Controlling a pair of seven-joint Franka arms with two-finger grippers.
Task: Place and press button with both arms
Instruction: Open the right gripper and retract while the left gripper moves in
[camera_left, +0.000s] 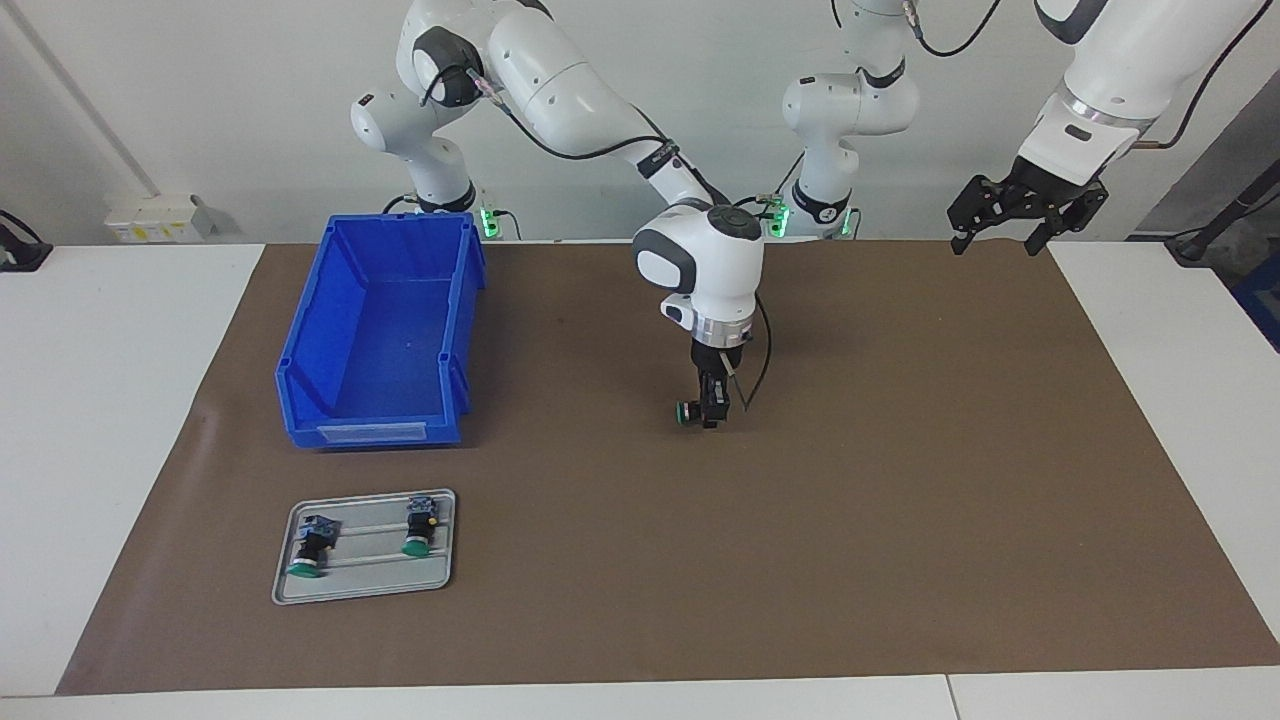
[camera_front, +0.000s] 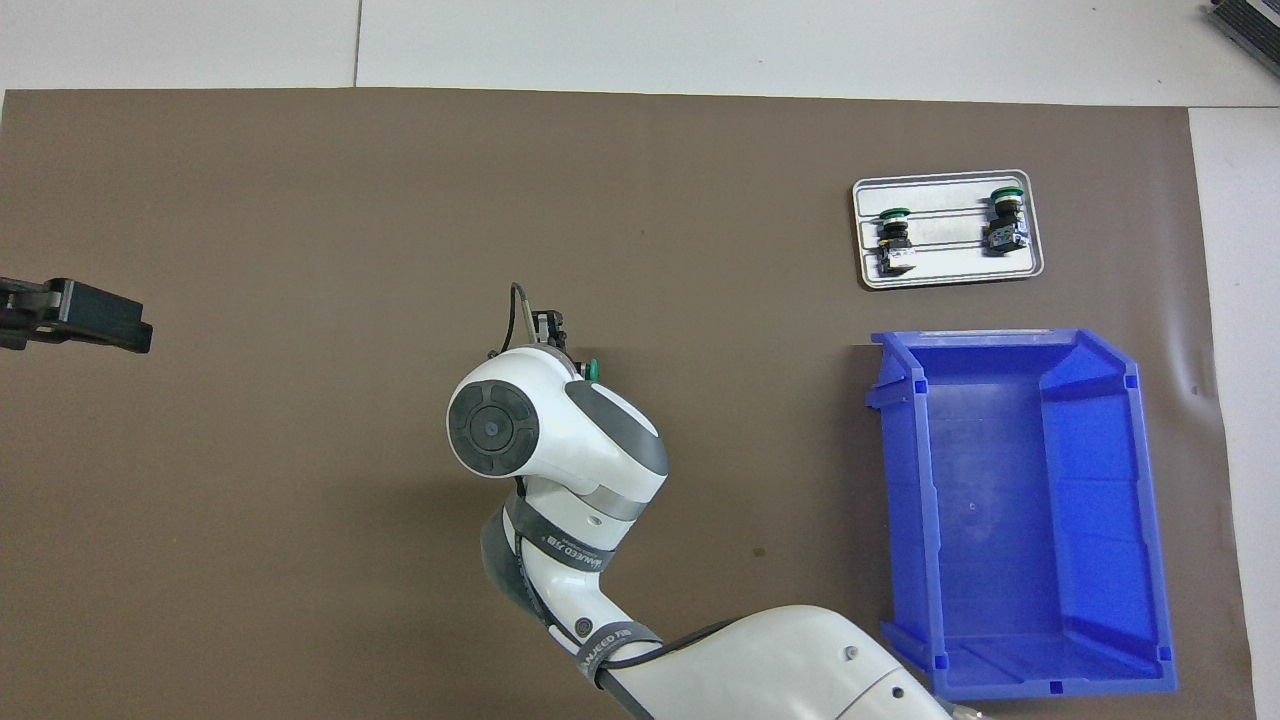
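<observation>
One button (camera_left: 688, 411), green cap and black body, is at the tip of my right gripper (camera_left: 711, 412), low over the middle of the brown mat. Its cap points toward the right arm's end of the table. Whether the button rests on the mat or is still gripped I cannot tell. In the overhead view the wrist hides all of this button (camera_front: 592, 370) except a sliver of green cap. My left gripper (camera_left: 998, 243) hangs open and holding nothing, high over the mat's edge at the left arm's end, where the arm waits.
A grey tray (camera_left: 365, 590) holds two more green-capped buttons (camera_left: 312, 548) (camera_left: 420, 525) lying on their sides. Between the tray and the robots stands a blue bin (camera_left: 370, 430) with nothing in it. A brown mat (camera_left: 900, 520) covers the table.
</observation>
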